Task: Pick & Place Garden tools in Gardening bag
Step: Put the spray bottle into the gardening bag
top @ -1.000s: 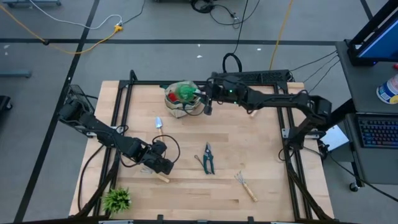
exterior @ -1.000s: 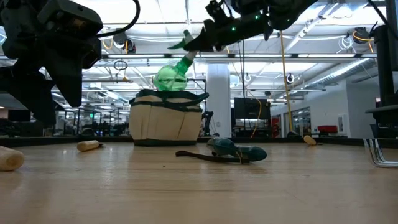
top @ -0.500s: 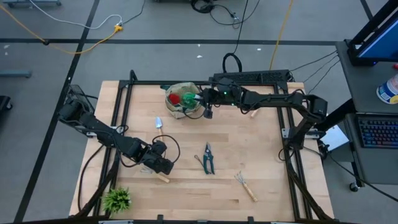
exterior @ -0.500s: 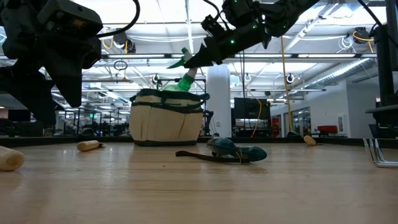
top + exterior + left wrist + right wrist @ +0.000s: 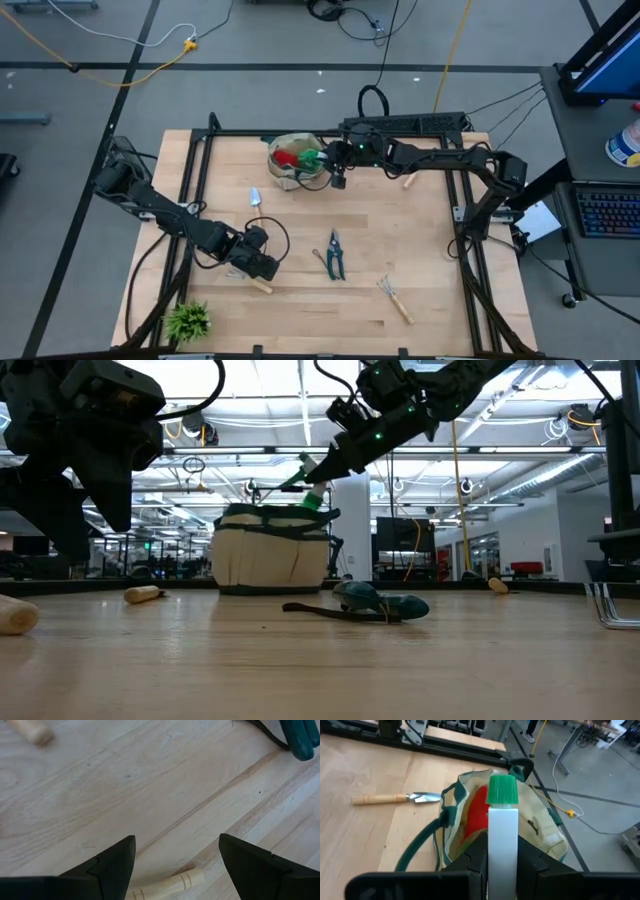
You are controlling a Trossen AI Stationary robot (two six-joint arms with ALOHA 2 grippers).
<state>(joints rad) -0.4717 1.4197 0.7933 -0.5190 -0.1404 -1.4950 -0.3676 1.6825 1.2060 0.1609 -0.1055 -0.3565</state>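
The beige gardening bag [image 5: 288, 163] with green trim stands at the table's far middle, red gloves [image 5: 477, 810] inside it. My right gripper [image 5: 323, 158] is just right of the bag's mouth, shut on the green spray bottle [image 5: 312, 498], whose body is hidden inside the bag. My left gripper [image 5: 262, 268] hovers open at the near left, its fingers [image 5: 115, 865] above a wooden tool handle [image 5: 165, 885]. On the table lie a trowel [image 5: 255, 197], the pruning shears [image 5: 335, 255] and a hand rake [image 5: 395, 298]. My right gripper pinches the bottle's white spray head [image 5: 502, 835] between its two fingers, the green nozzle cap [image 5: 501, 790] sticking out past them. The fingers come from the table's right, slanting a little down. The bottle hangs tilted below them, its neck [image 5: 314, 500] at the bag's rim.
A small leafy plant [image 5: 188, 320] sits at the near left corner. Another wooden-handled tool [image 5: 407, 181] lies right of the bag, under my right arm. The black frame rails [image 5: 200, 180] run along the table's sides. Bare wood lies between the shears and the bag.
My right gripper has sunk toward the bag and tipped further downward, still shut on the spray bottle. The bottle's round green body, which stood above the bag's rim a second ago, has gone down into the bag; only its neck and head remain above.
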